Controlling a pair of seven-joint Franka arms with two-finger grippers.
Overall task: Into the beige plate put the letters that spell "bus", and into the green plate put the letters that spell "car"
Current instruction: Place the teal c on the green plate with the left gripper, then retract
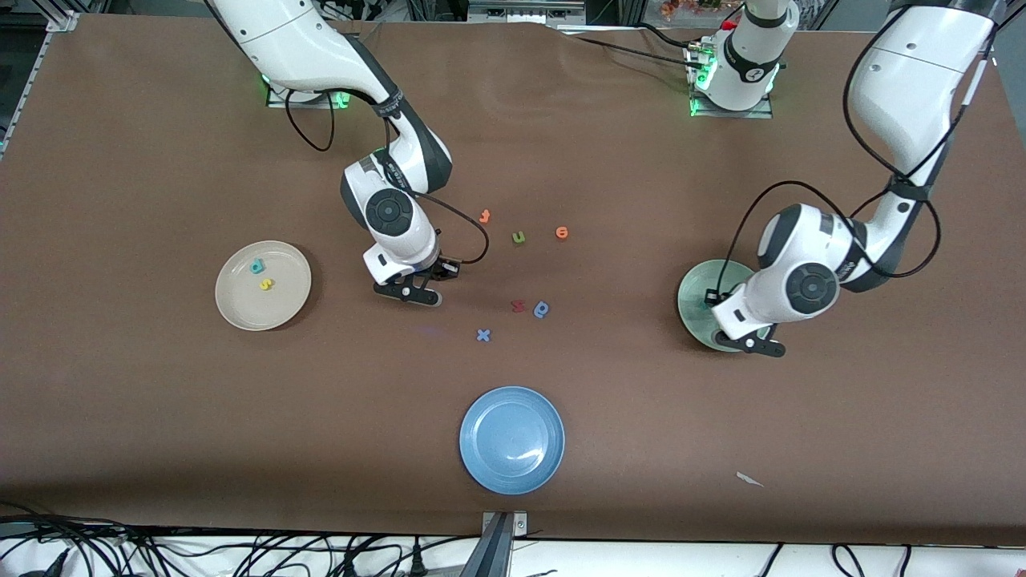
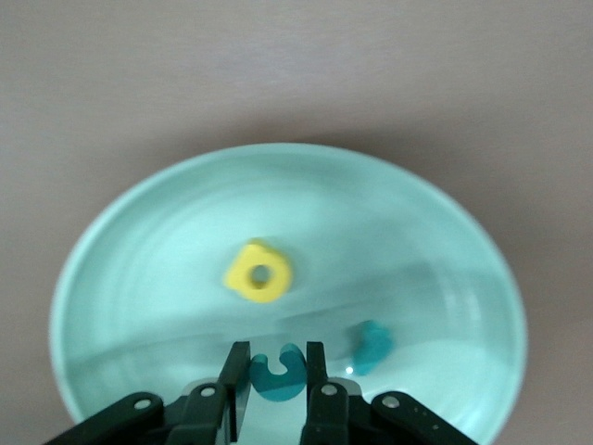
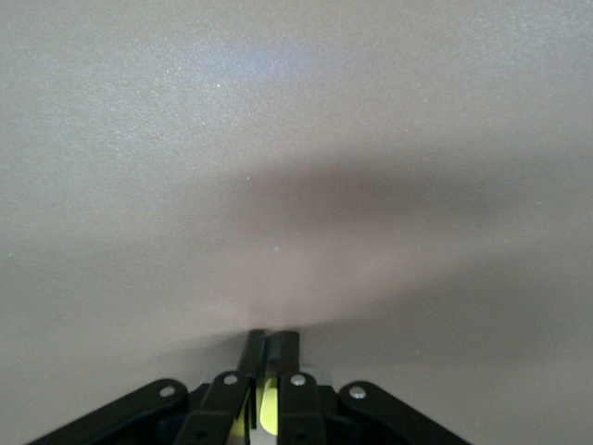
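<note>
Matt brown table covering (image 1: 641, 417) fills the frame. Glossy blue plate (image 1: 512, 439) at lower centre; glossy green plate (image 2: 167, 241); matt foam-like yellow a (image 2: 258, 272).

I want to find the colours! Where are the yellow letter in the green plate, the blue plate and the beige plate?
yellow letter (image 2: 259, 272), left wrist view, on its face beside the hole.
blue plate (image 1: 511, 439), front view, bare middle.
beige plate (image 1: 282, 298), front view, bare floor near the rim.

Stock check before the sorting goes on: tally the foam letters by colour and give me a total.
Teal letters: 3
Yellow letters: 3
Orange letters: 2
Blue letters: 2
Olive letter: 1
Red letter: 1
Total: 12
</note>
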